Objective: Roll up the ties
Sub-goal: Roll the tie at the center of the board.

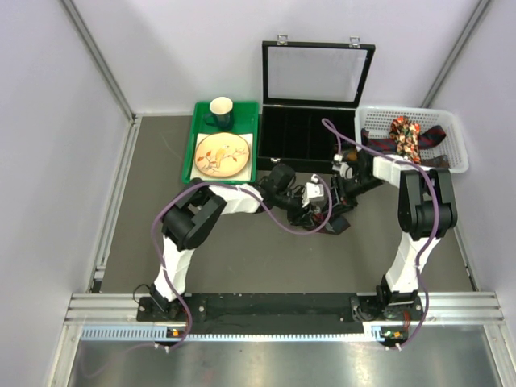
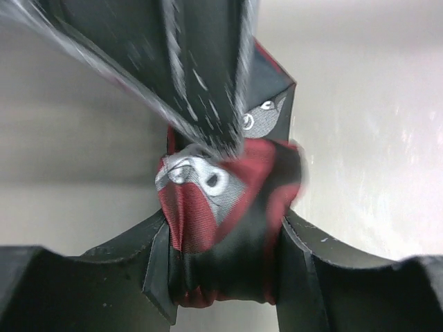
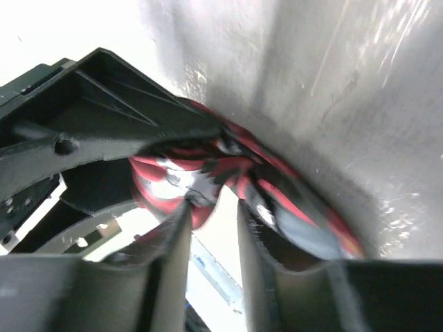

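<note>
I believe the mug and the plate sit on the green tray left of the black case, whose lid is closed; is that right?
Not quite: the lid of the black case stands open, as the top external view shows. The mug and the plate do sit on the green tray left of it.

The dark tie (image 2: 228, 207) is deep red and black with grey-white eye-like motifs. The floral tie (image 1: 403, 133) in the white basket (image 1: 371, 121) is red-orange; the tray (image 1: 190, 153) is green.

L arm (image 1: 189, 222) & R arm (image 1: 426, 205) elbow-bent, reaching inward, wrists nearly meeting. L gripper (image 2: 225, 232): jaws clamped either side of tie (image 2: 201, 214) roll. R gripper (image 3: 214, 211): jaws narrowly parted, tips at fabric.
</note>
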`<act>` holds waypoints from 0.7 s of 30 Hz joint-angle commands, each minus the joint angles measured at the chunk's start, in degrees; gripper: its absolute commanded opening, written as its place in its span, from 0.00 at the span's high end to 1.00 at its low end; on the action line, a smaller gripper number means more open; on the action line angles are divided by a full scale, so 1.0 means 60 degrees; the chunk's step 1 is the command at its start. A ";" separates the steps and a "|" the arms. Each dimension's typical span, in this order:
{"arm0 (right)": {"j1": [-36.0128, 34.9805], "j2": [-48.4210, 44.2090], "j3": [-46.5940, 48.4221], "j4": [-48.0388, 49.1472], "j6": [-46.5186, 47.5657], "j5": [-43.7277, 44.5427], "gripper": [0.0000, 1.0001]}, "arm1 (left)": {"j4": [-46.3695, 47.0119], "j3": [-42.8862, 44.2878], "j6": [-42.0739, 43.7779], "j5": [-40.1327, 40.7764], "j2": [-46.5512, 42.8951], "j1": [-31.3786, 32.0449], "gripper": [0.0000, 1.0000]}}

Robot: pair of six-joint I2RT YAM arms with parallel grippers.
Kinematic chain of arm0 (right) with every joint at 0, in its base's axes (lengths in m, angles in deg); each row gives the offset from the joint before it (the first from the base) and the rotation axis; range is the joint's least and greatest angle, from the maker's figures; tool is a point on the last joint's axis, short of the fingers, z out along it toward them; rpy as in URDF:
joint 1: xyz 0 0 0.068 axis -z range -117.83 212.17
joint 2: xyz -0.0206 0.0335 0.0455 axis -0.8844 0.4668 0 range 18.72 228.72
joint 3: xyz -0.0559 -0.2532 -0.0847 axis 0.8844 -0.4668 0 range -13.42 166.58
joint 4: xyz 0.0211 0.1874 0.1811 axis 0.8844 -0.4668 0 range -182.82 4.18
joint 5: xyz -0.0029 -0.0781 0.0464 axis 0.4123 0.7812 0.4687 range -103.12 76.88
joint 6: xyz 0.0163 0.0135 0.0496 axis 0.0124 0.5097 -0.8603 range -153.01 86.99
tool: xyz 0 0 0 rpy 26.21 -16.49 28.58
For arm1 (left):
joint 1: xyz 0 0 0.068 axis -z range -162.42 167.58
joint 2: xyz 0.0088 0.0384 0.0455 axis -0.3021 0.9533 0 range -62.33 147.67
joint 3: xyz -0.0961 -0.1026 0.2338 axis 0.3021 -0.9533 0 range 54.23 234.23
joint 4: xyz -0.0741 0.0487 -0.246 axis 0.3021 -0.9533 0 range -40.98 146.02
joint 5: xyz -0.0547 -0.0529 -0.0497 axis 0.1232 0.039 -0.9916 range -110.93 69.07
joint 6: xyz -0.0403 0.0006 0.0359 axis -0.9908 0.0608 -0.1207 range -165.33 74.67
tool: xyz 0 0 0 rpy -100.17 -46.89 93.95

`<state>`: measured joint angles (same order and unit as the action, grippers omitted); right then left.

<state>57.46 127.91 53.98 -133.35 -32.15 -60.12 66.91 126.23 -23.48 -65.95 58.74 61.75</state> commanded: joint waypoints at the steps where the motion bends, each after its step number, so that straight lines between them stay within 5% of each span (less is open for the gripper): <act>1: 0.0067 -0.0180 0.0837 -0.0179 0.0442 -0.0295 0.62 | -0.4173 -0.0238 0.1617 0.2271 -0.0564 -0.0124 0.65; 4: 0.0009 -0.0180 0.0794 -0.0165 0.0296 -0.0910 0.53 | -0.4978 -0.0136 0.1866 0.3135 -0.0609 0.0066 0.66; 10: -0.0620 0.0010 0.0223 0.0348 -0.0071 -0.1292 0.53 | -0.5476 0.0346 0.1984 0.4131 -0.0288 0.0608 0.61; 17: -0.1002 0.0273 0.0134 0.0714 -0.0188 -0.0107 0.55 | -0.5537 0.0786 0.1999 0.4397 0.0006 0.0857 0.51; 21: -0.0988 0.0873 0.0354 0.0568 0.0105 0.0011 0.80 | -0.5799 0.0962 0.2028 0.4325 0.0050 0.0857 0.46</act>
<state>51.89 129.68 54.61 -131.33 -33.59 -63.79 42.13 132.90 -12.49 -44.88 54.70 67.01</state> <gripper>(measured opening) 0.290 0.522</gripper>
